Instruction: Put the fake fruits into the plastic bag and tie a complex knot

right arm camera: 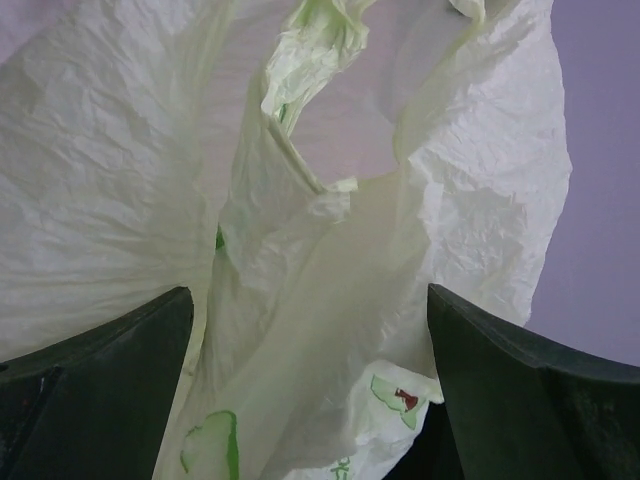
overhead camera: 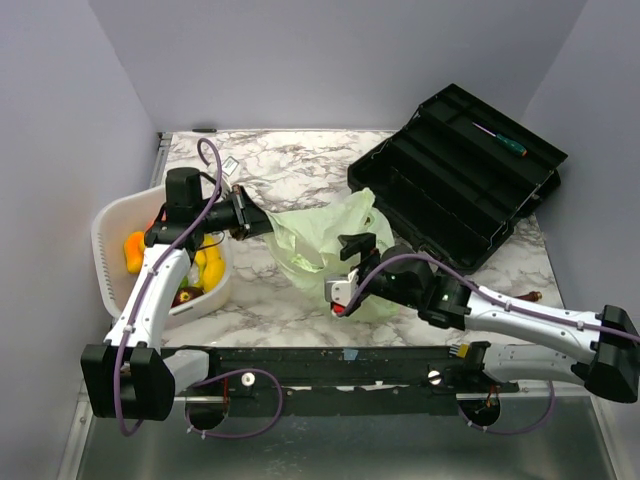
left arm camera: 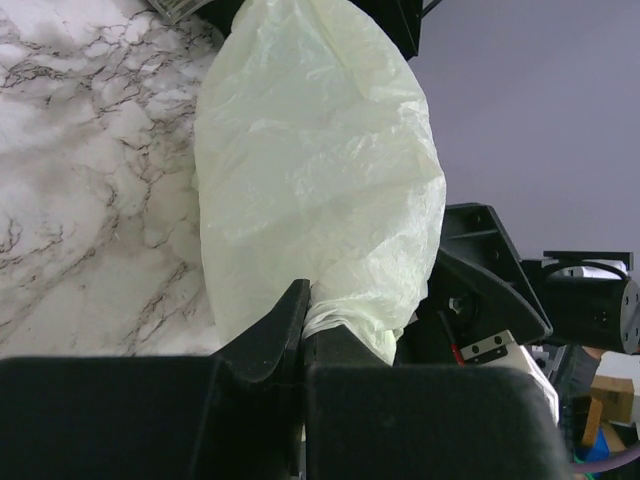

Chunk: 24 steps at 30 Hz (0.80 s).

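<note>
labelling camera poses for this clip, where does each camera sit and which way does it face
Top external: above and behind the bases, looking down on the marble table, thin pale green plastic bag and white plastic basket; left arm and right arm show.
Left wrist: looks along the left gripper, shut on the bag; the right arm shows beyond.
Right wrist: faces the bag close up, between the open right gripper.
All three share the bag.

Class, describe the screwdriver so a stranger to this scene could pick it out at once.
Find the open black toolbox at the table's far right. The screwdriver lies slantwise in its rear half, its green handle the only bright colour against black plastic.
</note>
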Available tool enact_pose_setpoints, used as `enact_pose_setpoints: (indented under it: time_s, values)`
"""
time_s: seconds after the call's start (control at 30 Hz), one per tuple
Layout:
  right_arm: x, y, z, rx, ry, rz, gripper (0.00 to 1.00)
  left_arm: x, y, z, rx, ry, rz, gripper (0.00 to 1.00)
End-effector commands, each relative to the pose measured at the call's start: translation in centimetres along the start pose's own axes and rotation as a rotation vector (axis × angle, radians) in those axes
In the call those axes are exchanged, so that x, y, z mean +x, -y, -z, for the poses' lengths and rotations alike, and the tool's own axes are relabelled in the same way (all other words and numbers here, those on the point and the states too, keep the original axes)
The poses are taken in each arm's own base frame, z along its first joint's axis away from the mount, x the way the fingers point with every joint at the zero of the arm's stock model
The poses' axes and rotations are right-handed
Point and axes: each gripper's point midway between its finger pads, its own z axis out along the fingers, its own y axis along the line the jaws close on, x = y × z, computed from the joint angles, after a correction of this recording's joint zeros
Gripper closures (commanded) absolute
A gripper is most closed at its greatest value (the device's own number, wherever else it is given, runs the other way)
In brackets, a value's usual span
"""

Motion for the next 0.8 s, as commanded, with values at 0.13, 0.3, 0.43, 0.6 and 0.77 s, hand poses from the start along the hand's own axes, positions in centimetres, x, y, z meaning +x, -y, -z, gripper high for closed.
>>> enact_pose_setpoints:
  time_s: [0.13, 0.3, 0.43, 0.6, 0.77]
  values:
    - [-0.5, 7.0, -1.4, 0.351, -0.035, 0.092, 0.0, 1.1, 0.1, -0.2, 0.034, -0.033, 0.021, 1.0]
    - [-1.6, 10.2, -1.9, 0.456, -0.02, 0.078, 0.0, 1.5, -0.2, -0.3, 0.006, -0.065, -0.029, 1.0]
    - [-1.1, 11.1, -3.3, 0.409, -0.007, 0.022, 0.06, 1.9, 0.5, -0.7, 0.011, -0.097, -0.08, 1.0]
    - [3.0, 10.0, -5.2, 0.192, -0.036, -0.149, 0.17, 2.1, 1.4, -1.0, 0.023, -0.147, -0.15, 1.0]
    - [4.0, 10.7, -6.0, 0.117, -0.026, -0.209, 0.47, 3.1, 1.5, -1.3, 0.026, -0.219, -0.199, 1.0]
